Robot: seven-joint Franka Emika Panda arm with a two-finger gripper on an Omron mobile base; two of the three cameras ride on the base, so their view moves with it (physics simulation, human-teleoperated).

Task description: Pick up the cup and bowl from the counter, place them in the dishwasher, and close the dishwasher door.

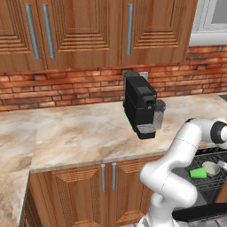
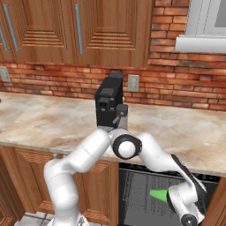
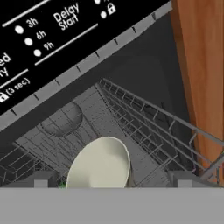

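Jaws spread wide, holding nothing. My gripper point(image 3: 112, 183) hangs low inside the open dishwasher point(image 2: 132, 194), over the wire rack point(image 3: 144, 127).

Bowl point(image 3: 99, 164) sits in the rack, tilted on its side, pale hollow facing me, between my fingertips point(image 3: 43, 178) in the hand view; I cannot tell whether they touch it. From the left base view the bowl point(image 1: 210, 168) lies just beside the cup point(image 1: 197, 173).

Cup lies on its side in the rack, also seen green from the right point(image 2: 160, 194).

Dishwasher door point(image 1: 199, 213) is down, open. Control panel point(image 3: 52, 35) with white print sits above the rack.

Counter point(image 1: 80, 133) carries a black coffee machine point(image 1: 139, 104) against the brick wall point(image 1: 57, 91).
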